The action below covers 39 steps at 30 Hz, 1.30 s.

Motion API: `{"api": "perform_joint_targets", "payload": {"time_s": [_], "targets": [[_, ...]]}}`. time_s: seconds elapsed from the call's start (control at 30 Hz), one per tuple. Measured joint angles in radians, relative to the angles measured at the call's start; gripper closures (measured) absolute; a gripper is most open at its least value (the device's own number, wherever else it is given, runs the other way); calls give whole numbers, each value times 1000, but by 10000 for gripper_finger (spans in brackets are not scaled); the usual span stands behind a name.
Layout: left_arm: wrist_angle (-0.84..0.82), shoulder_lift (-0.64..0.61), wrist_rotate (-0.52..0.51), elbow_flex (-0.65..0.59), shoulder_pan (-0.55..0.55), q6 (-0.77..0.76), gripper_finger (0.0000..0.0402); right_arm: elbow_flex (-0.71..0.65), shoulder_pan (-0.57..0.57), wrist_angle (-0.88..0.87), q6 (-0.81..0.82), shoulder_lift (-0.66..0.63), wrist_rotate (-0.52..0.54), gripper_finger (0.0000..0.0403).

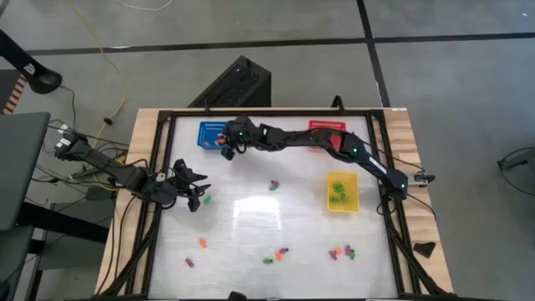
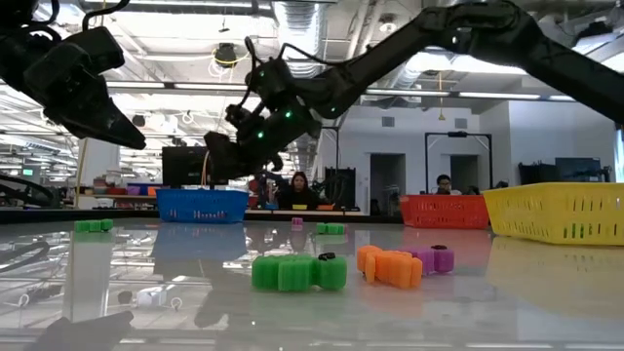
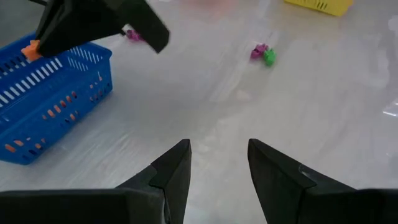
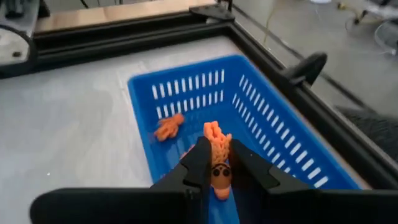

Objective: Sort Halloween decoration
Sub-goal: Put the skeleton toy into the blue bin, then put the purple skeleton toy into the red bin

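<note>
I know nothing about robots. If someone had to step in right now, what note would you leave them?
Right gripper: over the blue basket, shut on an orange trinket, not yet dropped.
Left gripper: open, empty, low over the table's left side.
Done: orange trinkets lie in the blue basket; green ones sit in the yellow basket. The red basket is partly hidden by the arm, contents unclear.
Left: loose trinkets on the table, a pair mid-table, more along the near edge, and a cluster near the right.
</note>
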Motion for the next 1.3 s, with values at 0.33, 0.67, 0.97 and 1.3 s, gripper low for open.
{"api": "perform_joint_targets", "payload": {"time_s": [0.33, 0.67, 0.97, 1.3], "targets": [[-1, 0, 0, 0, 0, 26, 254, 17, -18, -28, 6, 8, -46, 252], [-4, 0, 0, 0, 0, 26, 254, 74, -18, -228, 7, -33, -169, 189], [-7, 0, 0, 0, 0, 25, 254, 141, 94, -877, -39, -182, -444, 200], [-7, 0, 0, 0, 0, 15, 254, 139, 366, -1563, -89, -301, -462, 212]]}}
